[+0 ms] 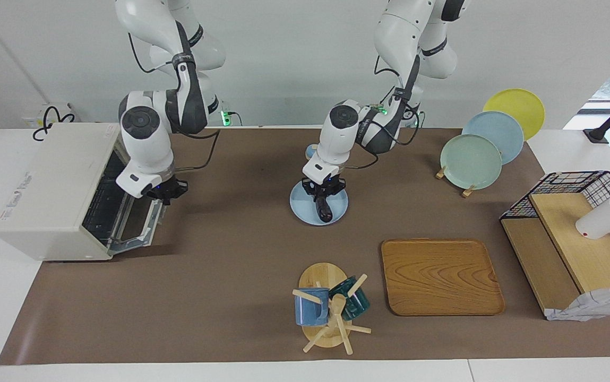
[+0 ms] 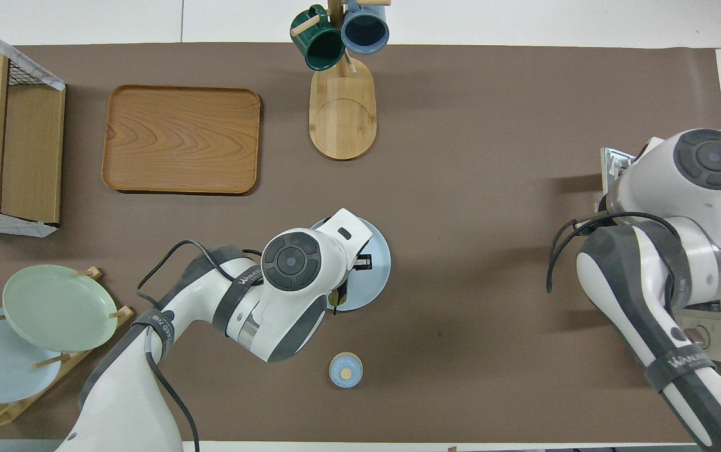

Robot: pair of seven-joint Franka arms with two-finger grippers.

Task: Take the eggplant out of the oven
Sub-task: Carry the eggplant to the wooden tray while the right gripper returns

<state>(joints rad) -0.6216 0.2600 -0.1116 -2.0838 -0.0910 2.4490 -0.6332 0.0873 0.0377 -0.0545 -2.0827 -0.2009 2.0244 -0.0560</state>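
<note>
Eggplant: out of the oven, lying on a pale blue plate mid-bench, well apart from the oven, long axis running toward and away from the robots. Mostly hidden under the left arm in the overhead view.

Left claw: down on the middle of the eggplant, 2 fingers closed onto it, gripping across the width.

Right claw: closed, at the raised edge of the oven door, which stands half open and tilted. Hard to tell whether gripping that edge or only pushing it.

Handling, as judged:
- Probably light, no strain for 1 arm.
- Glossy skin, so likely slippery; slim rounded body apt to roll or twist between flat fingers.
- Firm enough for a moderate squeeze, though the flesh may dent under a hard one.
- Long and slightly curved: if held by 1 end, the free end likely to droop or swing.
- Better hold near the middle, across the narrow width, fingers square to the long axis.
- Plate shallow and free on the bench: could slide if the eggplant is dragged rather than lifted straight up.
</note>
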